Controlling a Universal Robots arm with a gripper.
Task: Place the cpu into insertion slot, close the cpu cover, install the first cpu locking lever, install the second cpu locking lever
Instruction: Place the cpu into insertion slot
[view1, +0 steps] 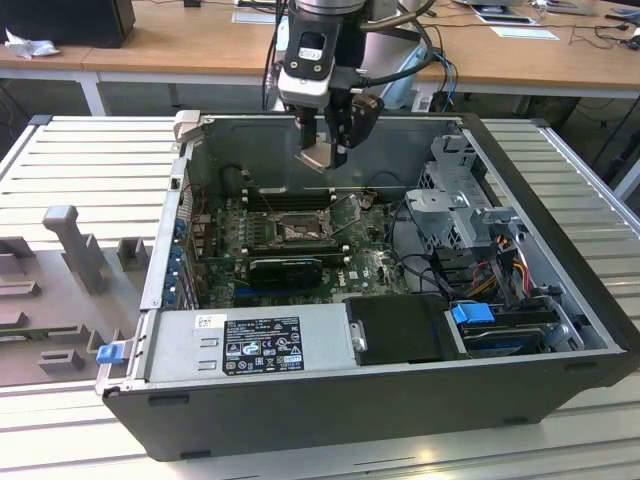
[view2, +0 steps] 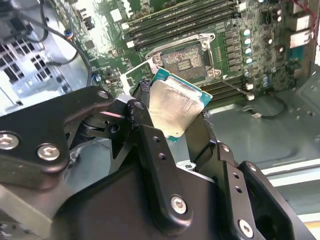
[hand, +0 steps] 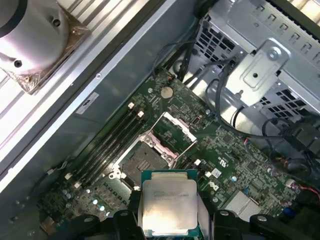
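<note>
A small square chip with a pale silvery face, the cpu (hand: 167, 205), is clamped by its edges in the robot arm's gripper (view1: 328, 150) and hangs in the air above the board, touching nothing else. Under it the insertion slot (hand: 141, 164) lies bare, its dark grid centre uncovered. The cpu cover (hand: 173, 131), a thin silver frame, is swung up and away from the slot on its hinge. In the exterior view, with the slot as the centre of a dial, the cover stands at about two o'clock and the gripper with the chip at about twelve o'clock, clearly raised off the board. As the work stands, the chip is carried but not yet seated, and the cover and both locking levers remain to be closed. The gripper is narrowed to the chip's width, one black finger on each side. Long black memory slots (hand: 107, 145) run just beside the slot. Around the green board (view1: 370, 265) sits an open computer case (view1: 330, 405), with a grey power supply (view1: 250, 345) at six o'clock and a metal drive cage (view1: 460, 195) at three o'clock. The case rests on a ribbed metal tabletop (view1: 90, 160).
</note>
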